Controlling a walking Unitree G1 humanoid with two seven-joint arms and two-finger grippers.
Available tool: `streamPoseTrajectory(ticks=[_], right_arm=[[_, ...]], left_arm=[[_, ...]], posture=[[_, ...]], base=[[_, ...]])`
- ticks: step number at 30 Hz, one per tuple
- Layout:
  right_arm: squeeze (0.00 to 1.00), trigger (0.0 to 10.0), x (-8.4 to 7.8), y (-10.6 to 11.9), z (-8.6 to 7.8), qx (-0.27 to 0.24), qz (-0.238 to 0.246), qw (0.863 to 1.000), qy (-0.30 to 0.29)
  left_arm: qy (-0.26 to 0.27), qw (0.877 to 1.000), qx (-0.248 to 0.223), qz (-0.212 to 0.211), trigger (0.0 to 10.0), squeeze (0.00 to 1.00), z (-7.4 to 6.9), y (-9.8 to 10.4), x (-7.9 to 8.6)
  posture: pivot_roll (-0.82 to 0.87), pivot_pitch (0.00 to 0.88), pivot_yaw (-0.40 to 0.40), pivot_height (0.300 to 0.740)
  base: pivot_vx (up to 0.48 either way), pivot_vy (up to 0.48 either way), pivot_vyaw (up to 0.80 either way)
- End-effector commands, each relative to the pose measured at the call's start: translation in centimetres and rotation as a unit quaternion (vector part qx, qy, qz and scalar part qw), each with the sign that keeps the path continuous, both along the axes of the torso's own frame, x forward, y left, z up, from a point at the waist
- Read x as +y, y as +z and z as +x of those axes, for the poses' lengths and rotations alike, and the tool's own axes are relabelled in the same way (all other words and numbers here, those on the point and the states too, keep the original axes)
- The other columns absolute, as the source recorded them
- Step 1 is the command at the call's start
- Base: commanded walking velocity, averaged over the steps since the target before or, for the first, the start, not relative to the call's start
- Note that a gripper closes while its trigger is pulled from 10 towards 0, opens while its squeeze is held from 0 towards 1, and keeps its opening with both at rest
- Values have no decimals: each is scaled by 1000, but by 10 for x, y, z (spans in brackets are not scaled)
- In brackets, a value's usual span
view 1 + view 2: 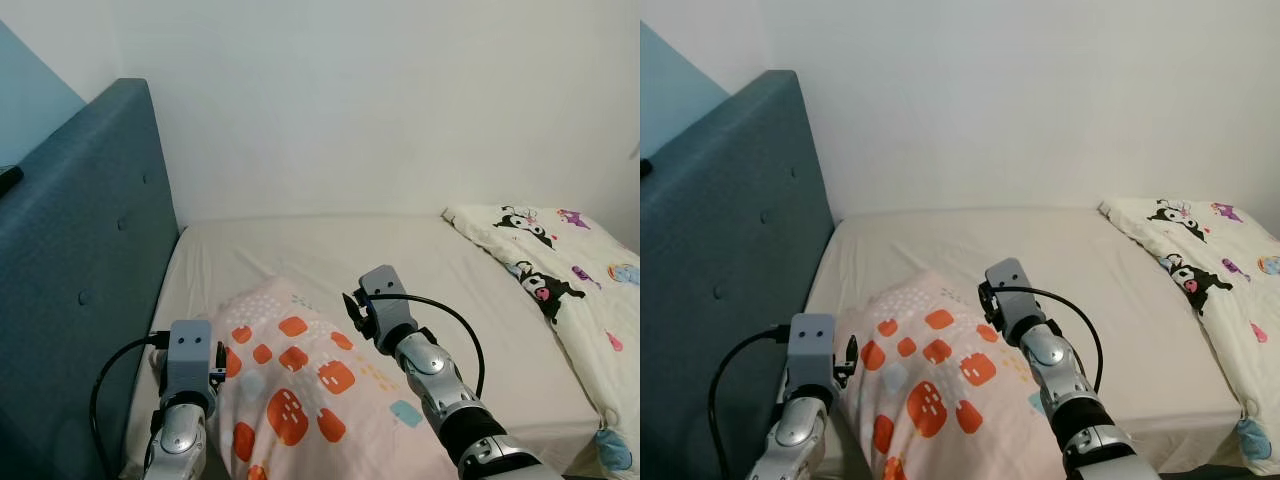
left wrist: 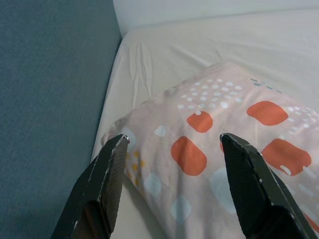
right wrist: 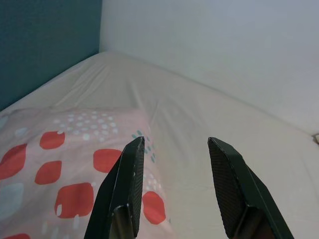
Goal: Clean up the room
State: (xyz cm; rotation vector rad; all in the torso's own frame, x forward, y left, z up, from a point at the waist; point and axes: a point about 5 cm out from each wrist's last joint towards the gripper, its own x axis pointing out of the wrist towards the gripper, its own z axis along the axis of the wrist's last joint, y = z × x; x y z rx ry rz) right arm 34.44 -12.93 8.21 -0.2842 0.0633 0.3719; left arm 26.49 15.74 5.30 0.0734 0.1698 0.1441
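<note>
Walls (image 1: 380, 100) of plain white fill the twelve o'clock half of the head views, meeting a pale blue wall (image 1: 30, 70) at ten o'clock. Below them lies the bed (image 1: 340, 250), its cream sheet smooth apart from a few creases near the headboard side. The padded dark teal headboard (image 1: 80, 270) runs along the bed's nine o'clock side, buttons dotted across it, and a small dark object (image 1: 8, 178) sits on its top edge, too cut off to identify. At three o'clock a cream blanket (image 1: 560, 280) printed with black-and-white cartoon figures lies along the bed's edge, spilling down toward five o'clock.

The pillow (image 1: 300, 390), pink with orange patches and pale blue and white spots, rests on the sheet at six o'clock, near the headboard but apart from the blanket. One of its corners points toward the headboard.

Both silver arms reach over it. The left gripper (image 2: 172, 149) hovers at seven o'clock with its black fingers (image 2: 112, 169) spread wide, straddling the pillow's corner without clamping it; whether they touch the fabric cannot be told. The right gripper (image 3: 174, 149) is at the pillow's one o'clock edge, fingers (image 3: 132, 169) likewise parted and holding nothing, pillow and bare sheet visible between them.
</note>
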Motion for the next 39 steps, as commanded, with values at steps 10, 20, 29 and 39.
streamPoseTrajectory(ticks=[10, 20, 29, 39], right_arm=[[0, 10000, -9, -15, -15, 10, 2, 1000, -18], [0, 10000, -23, -43, -54, 10, 9, 998, -56], [0, 10000, -29, -40, -65, 5, 59, 996, -73], [0, 10000, -27, -41, -70, 24, 29, 998, -58]], left_arm=[[-29, 1000, -3, -11, 10000, 0, -6, -9, -8], [-52, 999, -11, -6, 10000, 0, -15, -12, -21], [-61, 997, -56, -7, 10000, 0, 6, 7, -34], [-112, 991, -80, 2, 10000, 0, 18, 19, -55]], posture=[[-96, 0, -87, 740], [-79, 0, -68, 740], [-83, 0, -54, 740], [-88, 0, -48, 740]], base=[[0, 0, 0], [0, 0, 0], [0, 0, 0], [0, 0, 0]])
